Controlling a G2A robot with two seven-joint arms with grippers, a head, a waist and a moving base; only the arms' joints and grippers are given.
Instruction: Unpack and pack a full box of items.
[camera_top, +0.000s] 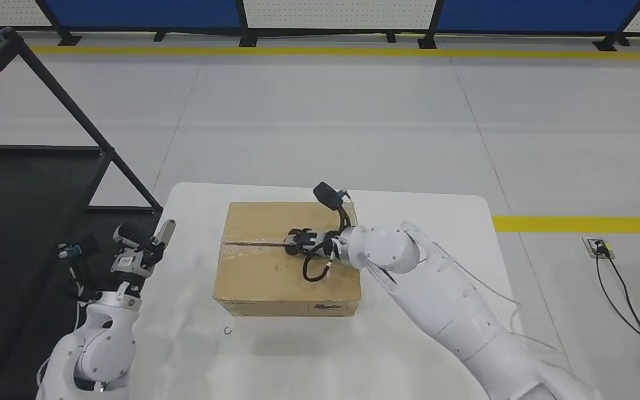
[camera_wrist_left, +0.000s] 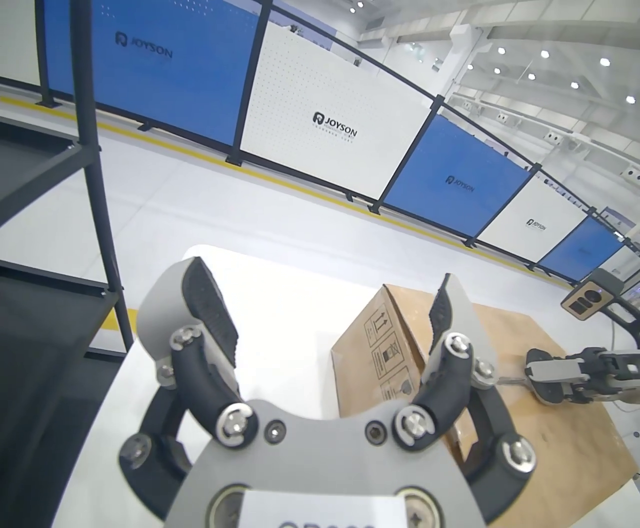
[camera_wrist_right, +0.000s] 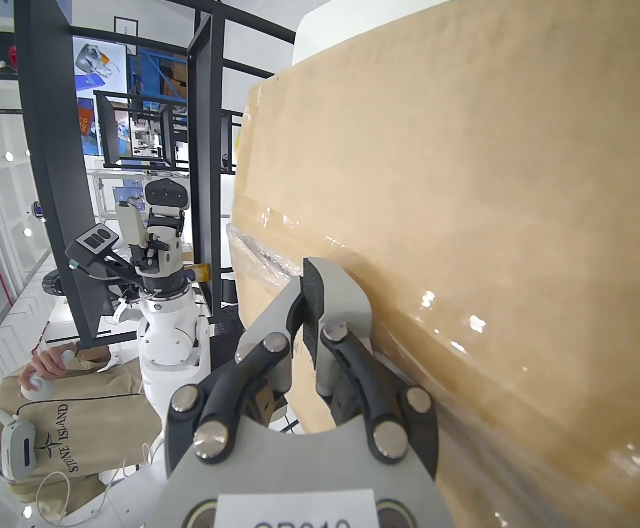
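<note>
**Sealed carton at mid-table**

We see 1 brown cardboard box (camera_top: 285, 272), closed and sitting flat near the middle of the white table (camera_top: 440, 225). Its 2 top flaps meet in a seam (camera_top: 255, 241) running along its length. The seam is covered by clear glossy tape (camera_wrist_right: 450, 320) that wrinkles at the box's edge. Black handling symbols (camera_wrist_left: 387, 357) mark 1 side face.

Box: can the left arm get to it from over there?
Probably yes. The left gripper hovers open at the table edge, apart from the box, with only bare table between them. The right gripper sits shut on the box's taped top, so the near side looks free.
</note>
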